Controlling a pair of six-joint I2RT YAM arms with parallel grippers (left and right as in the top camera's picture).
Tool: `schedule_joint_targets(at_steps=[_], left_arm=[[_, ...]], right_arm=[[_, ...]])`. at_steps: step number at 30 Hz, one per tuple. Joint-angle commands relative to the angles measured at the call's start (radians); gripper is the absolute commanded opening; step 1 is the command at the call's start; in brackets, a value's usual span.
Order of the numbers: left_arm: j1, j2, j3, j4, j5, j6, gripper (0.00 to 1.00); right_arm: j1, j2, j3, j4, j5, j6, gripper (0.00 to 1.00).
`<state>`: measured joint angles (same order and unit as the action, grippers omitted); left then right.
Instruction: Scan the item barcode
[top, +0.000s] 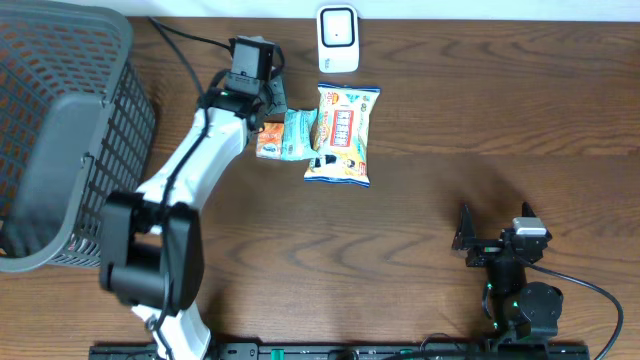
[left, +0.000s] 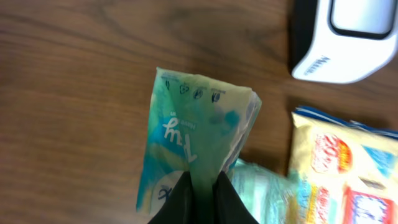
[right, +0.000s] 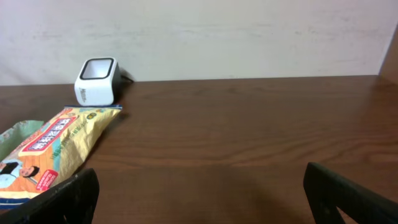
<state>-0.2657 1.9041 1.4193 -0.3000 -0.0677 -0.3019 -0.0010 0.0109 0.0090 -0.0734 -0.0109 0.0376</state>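
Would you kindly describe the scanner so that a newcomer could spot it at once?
Look along the far edge of the table, right of the grey basket. Just beyond the yellow snack bag and green packet stands the scanner. It is the only white, boxy thing, with a dark-framed pale window.

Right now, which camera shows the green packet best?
The left wrist view: the green packet looks big and close, pinched by the left end effector. Overhead shows it small beside the snack bag. The right wrist shows only a green sliver.
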Motion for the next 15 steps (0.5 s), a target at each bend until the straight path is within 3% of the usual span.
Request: schedule_joint_targets(at_steps=[1, 6, 10, 15], left_arm=[[-0.001, 0.054, -0.006, 0.063, -0.032, 0.01, 0.07], [-0.002, 0.116, -0.006, 0.173, -0.031, 0.011, 0.08], [-0.002, 0.154, -0.006, 0.171, -0.03, -0.079, 0.08], [-0.013, 0.194, -0.006, 0.121, -0.027, -0.082, 0.08]], right_arm=[[-0.005, -0.005, -0.003, -0.002, 0.001, 0.006, 0.99], [-0.005, -0.005, -0.003, -0.002, 0.001, 0.006, 0.99], [-0.005, -0.005, -0.003, -0.001, 0.001, 0.006, 0.99], [-0.005, -0.005, -0.003, -0.002, 0.001, 0.006, 0.99]])
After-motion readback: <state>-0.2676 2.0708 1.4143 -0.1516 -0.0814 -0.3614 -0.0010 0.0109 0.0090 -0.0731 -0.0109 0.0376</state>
